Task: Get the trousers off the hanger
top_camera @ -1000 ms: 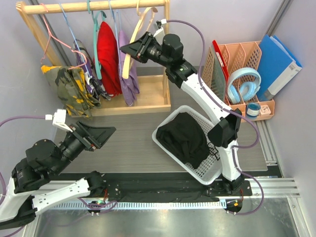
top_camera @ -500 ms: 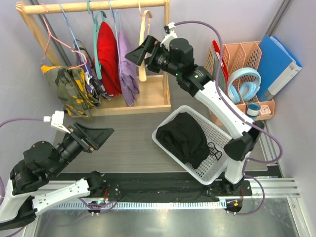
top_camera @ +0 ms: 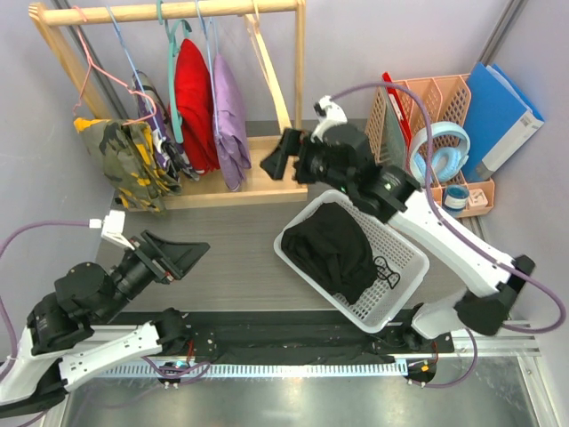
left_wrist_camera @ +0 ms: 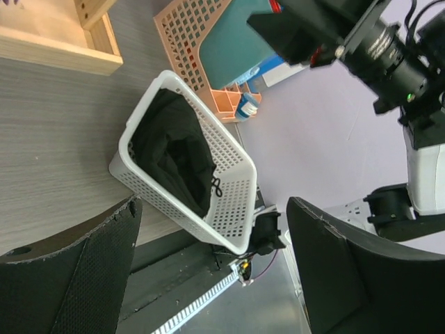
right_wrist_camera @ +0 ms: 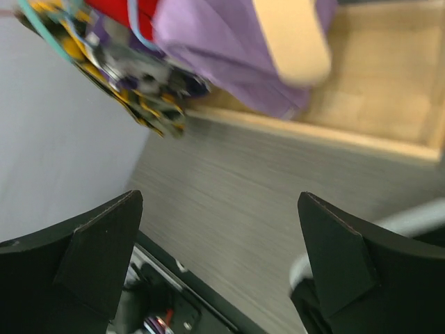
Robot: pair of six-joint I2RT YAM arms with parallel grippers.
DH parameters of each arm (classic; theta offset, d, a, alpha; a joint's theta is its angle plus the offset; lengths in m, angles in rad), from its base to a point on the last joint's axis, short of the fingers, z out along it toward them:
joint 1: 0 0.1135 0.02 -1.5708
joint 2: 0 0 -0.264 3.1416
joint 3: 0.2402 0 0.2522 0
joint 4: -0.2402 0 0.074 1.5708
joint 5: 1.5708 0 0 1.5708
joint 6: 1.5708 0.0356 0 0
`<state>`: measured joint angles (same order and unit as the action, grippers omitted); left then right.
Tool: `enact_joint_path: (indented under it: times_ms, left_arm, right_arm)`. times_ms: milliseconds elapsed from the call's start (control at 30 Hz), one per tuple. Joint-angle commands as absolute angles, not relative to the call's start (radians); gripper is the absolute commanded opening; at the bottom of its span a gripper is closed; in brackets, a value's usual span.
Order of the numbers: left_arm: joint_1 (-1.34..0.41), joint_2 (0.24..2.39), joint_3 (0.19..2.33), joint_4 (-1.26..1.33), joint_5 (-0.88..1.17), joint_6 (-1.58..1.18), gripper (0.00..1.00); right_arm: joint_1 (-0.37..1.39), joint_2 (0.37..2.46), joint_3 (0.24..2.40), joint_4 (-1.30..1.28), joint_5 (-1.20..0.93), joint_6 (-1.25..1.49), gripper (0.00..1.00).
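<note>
Trousers [top_camera: 333, 249]: I see them in the basket [top_camera: 400, 267], beside right end effector [top_camera: 274, 160], fingers spread.
Hanger [top_camera: 274, 84]: just ahead of it.
Left end effector [top_camera: 197, 261]: spread, empty.

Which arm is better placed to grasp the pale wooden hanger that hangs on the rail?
Right. The right gripper is open, close to the wooden rack and just below the pale wooden hanger; its wrist view faces the rack. The left gripper, also open, is lower over the grey table, farther from the hanger.

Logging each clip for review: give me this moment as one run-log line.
trousers: in basket | hanger: bare, on rack | right claw: open, empty, near rack | left claw: open, empty
</note>
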<state>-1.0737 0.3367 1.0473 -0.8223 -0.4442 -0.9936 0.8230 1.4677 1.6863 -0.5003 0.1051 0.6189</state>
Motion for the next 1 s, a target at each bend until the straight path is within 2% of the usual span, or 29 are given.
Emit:
enact_joint_path:
  times_ms: [0, 133, 367, 600, 833, 967]
  left_arm:
    - [-1.077, 0.276, 0.941, -0.701, -0.374, -1.005, 0.86]
    - [-1.077, 0.171, 0.772, -0.574, -0.309, -1.009, 0.88]
    - [-1.077, -0.041, 0.493, -0.306, -0.218, -1.049, 0.91]
    - [-1.077, -0.043, 0.306, -0.063, -0.051, -1.072, 0.93]
    - [-1.077, -0.032, 0.031, 0.387, 0.054, -1.221, 0.94]
    - [-1.077, -0.04, -0.092, 0.542, 0.04, -1.308, 0.95]
  right_arm:
    - [0.859, 1.223, 1.452, -0.424, 0.241, 0.609, 1.0]
    - [0.876, 1.022, 1.107, -0.292, 0.239, 0.676, 1.0]
    - [0.891, 0.717, 0.66, -0.014, 0.196, 0.788, 1.0]
    - [0.896, 0.399, 0.219, 0.265, 0.198, 0.867, 1.0]
    - [0.896, 0.028, 0.019, 0.223, 0.255, 0.908, 1.0]
    - [0.897, 0.057, 0.0, 0.247, 0.25, 0.936, 0.99]
